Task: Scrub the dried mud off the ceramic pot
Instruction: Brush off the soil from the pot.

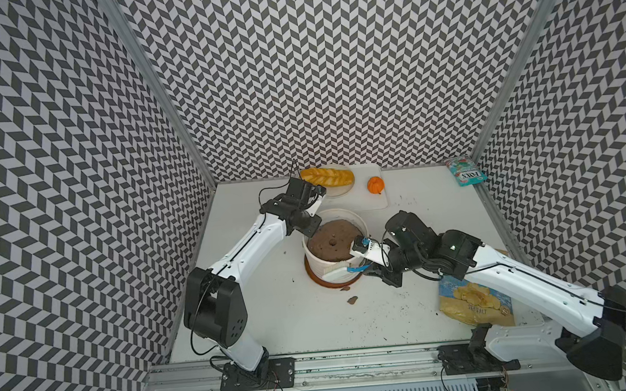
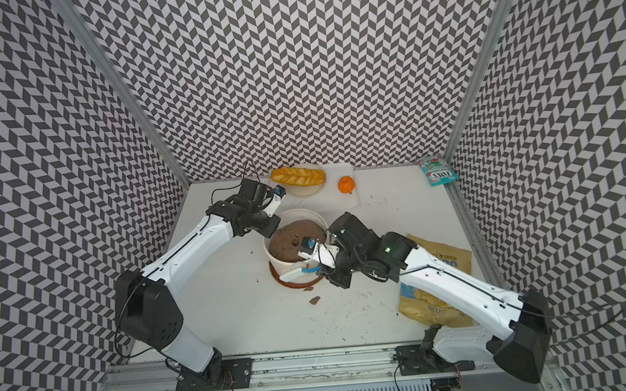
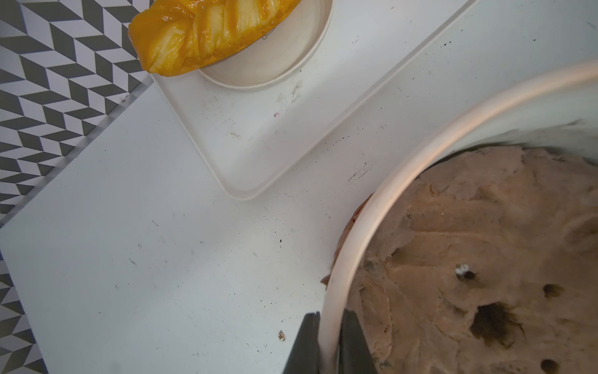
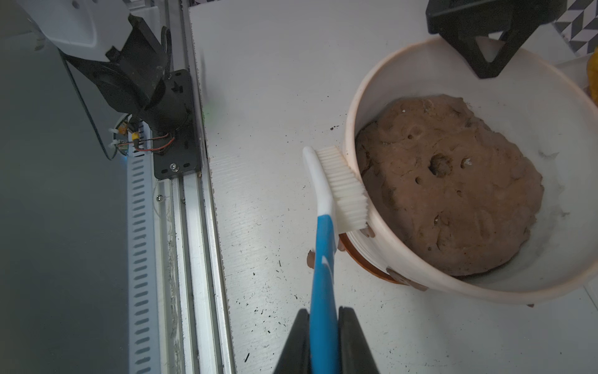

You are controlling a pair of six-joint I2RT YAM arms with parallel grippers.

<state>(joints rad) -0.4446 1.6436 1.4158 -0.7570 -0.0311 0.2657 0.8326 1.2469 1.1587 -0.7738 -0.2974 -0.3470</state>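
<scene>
Risk: pot (image 1: 322, 265) tipping or brush (image 4: 343, 189) skidding off mud (image 4: 396, 275) under hard strokes; left hand (image 3: 330, 315) pinching rim (image 3: 420, 155), right hand (image 4: 323, 312) clamping brush.

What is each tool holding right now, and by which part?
The right tool is shut on the brush by its blue handle. The left tool is shut on the ceramic pot, pinching its rim.

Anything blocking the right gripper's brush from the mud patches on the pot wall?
Nothing visible. The right gripper's brush presses its bristles against the ceramic pot's outer wall, a dried mud patch just beside their end. The left gripper pinches the opposite rim.
</scene>
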